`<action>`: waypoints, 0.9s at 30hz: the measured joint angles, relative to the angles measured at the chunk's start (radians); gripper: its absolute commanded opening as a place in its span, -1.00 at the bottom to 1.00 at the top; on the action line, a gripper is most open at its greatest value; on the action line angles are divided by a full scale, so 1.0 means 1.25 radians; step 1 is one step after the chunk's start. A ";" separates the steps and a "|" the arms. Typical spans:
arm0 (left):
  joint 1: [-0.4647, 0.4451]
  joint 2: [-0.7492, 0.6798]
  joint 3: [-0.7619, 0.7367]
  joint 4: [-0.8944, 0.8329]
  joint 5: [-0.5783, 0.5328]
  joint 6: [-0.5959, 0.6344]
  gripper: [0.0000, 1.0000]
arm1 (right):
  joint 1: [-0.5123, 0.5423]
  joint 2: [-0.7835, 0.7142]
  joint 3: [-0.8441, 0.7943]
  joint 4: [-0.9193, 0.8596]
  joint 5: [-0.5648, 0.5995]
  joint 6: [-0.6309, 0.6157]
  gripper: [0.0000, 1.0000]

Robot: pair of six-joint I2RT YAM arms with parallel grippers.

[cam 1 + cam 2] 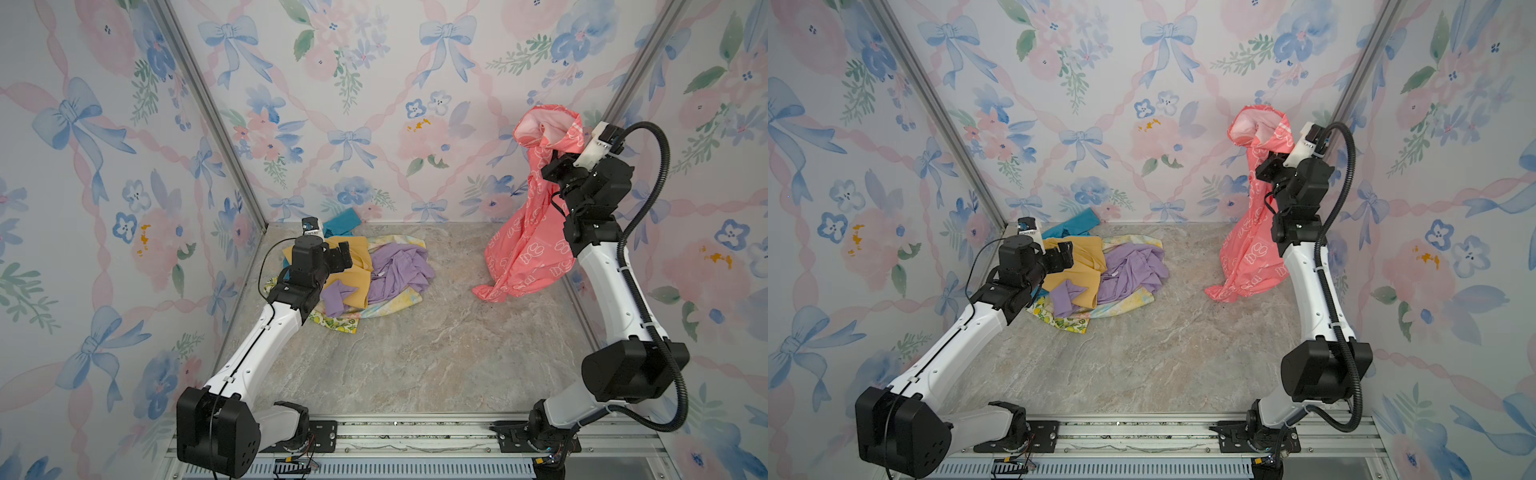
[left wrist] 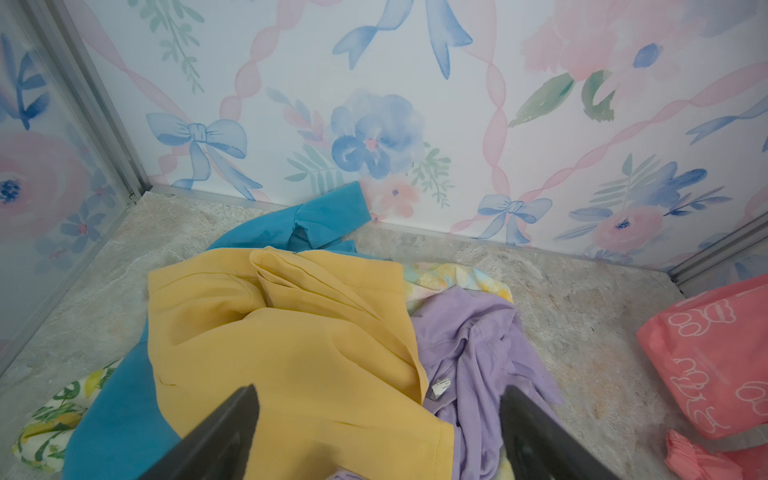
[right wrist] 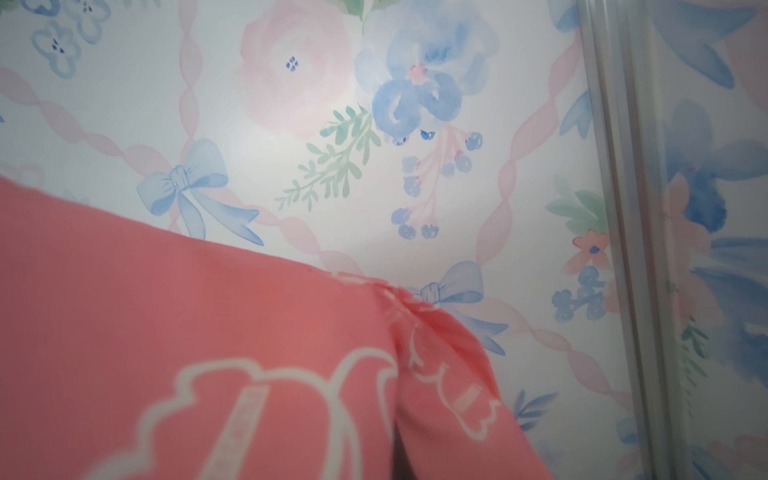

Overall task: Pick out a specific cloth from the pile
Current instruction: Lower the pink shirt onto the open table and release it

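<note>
The right gripper [image 1: 547, 168] was up high at about two o'clock on the tabletop [image 1: 415, 365], taking the back wall as twelve. Its jaws were closed on the cloth [image 1: 528, 245], and the fingertips were buried in the folds! The coral-pink garment with its white outline print hung in a long drape from that grip. A loop of fabric stood above the gripper with the pale lining showing, and the lowest end trailed onto the marble-look surface at around three o'clock. In the right wrist view the pink fabric [image 3: 208, 353] filled the near part of the picture, and the jaws themselves could not be seen there. Over at ten o'clock sat the pile [image 1: 374, 282], well apart from the lifted garment, with bare tabletop between them in both top views. On top lay the mustard-yellow cloth [image 1: 349, 282], with the lilac garment [image 1: 399, 270] crumpled just beside it toward the middle and one lilac sleeve flopped over the yellow. A teal-blue piece [image 1: 340, 224] poked out at the twelve o'clock edge against the wall. The pastel tie-dye cloth [image 1: 395, 305] spread out underneath, and the lemon-print cloth [image 1: 338, 324] peeked out at the six o'clock edge. The left gripper [image 2: 378, 399] hung over that heap with its jaws spread wide and nothing between them. Its two dark fingers [image 2: 224, 436] framed the yellow and lilac in the left wrist view. A corner of the pink cloth showed far off to one side there.
</note>
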 measured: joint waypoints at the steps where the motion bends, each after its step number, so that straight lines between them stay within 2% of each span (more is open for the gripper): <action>1: 0.000 0.000 -0.002 0.005 0.002 0.002 0.84 | 0.001 -0.004 -0.033 0.006 0.000 -0.004 -1.00; 9: 0.000 -0.003 -0.047 0.043 0.005 0.011 0.84 | 0.003 -0.031 -0.287 0.058 0.019 -0.061 -1.00; 15: 0.001 -0.008 -0.071 0.057 0.012 0.011 0.85 | 0.013 -0.037 -0.399 0.063 0.038 -0.107 -1.00; 21: 0.024 -0.012 -0.073 0.074 0.035 0.009 0.84 | 0.022 -0.035 -0.420 -0.016 0.061 -0.142 -1.00; 27: 0.046 -0.028 -0.076 0.085 0.056 -0.001 0.84 | 0.025 -0.001 -0.387 -0.156 0.091 -0.176 -1.00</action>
